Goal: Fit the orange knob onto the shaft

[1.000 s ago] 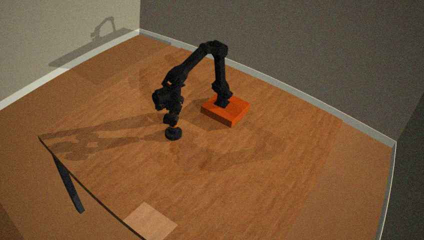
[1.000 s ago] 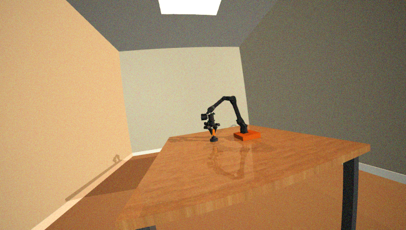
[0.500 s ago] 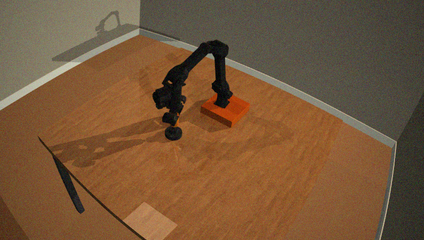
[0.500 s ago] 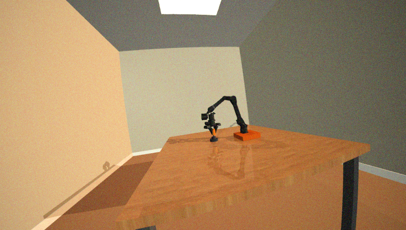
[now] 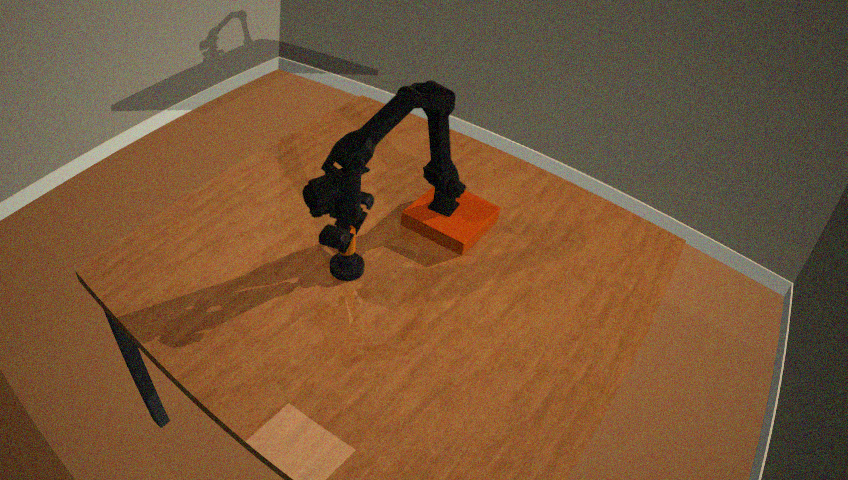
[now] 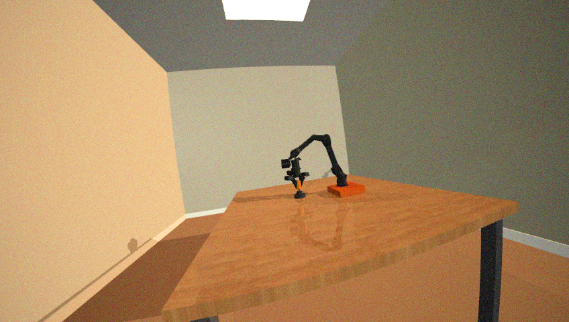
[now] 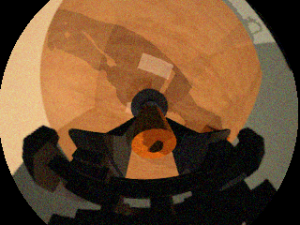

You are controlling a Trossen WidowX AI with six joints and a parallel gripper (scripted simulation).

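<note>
The orange knob (image 5: pixel 351 242) (image 6: pixel 298 184) (image 7: pixel 140 144) stands roughly upright between the fingers of my gripper (image 5: pixel 349 239) (image 6: pixel 298 184) (image 7: pixel 150 119), which is shut on it. The wrist view looks onto its top face, which has a dark opening. The dark round pedestal (image 5: pixel 346 268) (image 6: pixel 299 196) (image 7: pixel 149 96) is directly below the knob. In the exterior view a narrow dark part shows between the orange and the wide pedestal disc. The shaft's flat side and the knob's lower hole are hidden. I cannot tell how far the knob sits over the shaft.
The arm stands on an orange-red base block (image 5: pixel 476 215) (image 6: pixel 355 188), a short way from the pedestal. A pale square (image 5: pixel 302 441) (image 7: pixel 155 66) lies near the table's edge. Shadows of the arm fall across the wooden table (image 5: pixel 446 356) (image 6: pixel 259 247).
</note>
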